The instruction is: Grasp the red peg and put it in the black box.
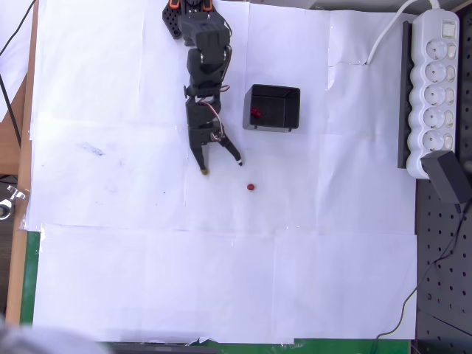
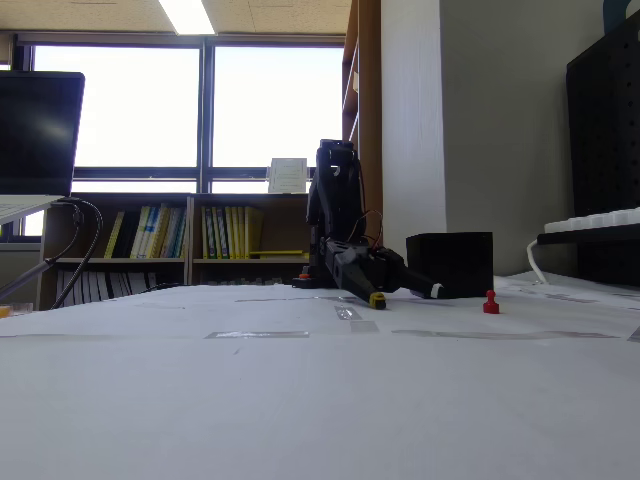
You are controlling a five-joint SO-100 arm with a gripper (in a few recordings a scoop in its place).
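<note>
The red peg (image 1: pixel 251 187) stands alone on the white paper-covered surface (image 1: pixel 147 258), below the black box (image 1: pixel 272 108) in the overhead view and to the right of the gripper (image 1: pixel 222 167), apart from both. In the fixed view the red peg (image 2: pixel 491 303) looks like a tiny upright piece with a wider foot and a narrower top, so it is probably light, rigid plastic: easy to lift, but also easy to knock over or flick away if one fingertip touches first. Its size leaves little room for error; the best hold is likely across the upper stem, with the fingers closing evenly from both sides. The gripper is released, its jaws spread in a V with the tips low over the paper and nothing between them. A small red thing (image 1: pixel 256 113) lies inside the box by its left wall; whether that is another peg is too small to tell. The exact shape of the peg's head is hard to make out, and the box's interior is hidden in the fixed view.
</note>
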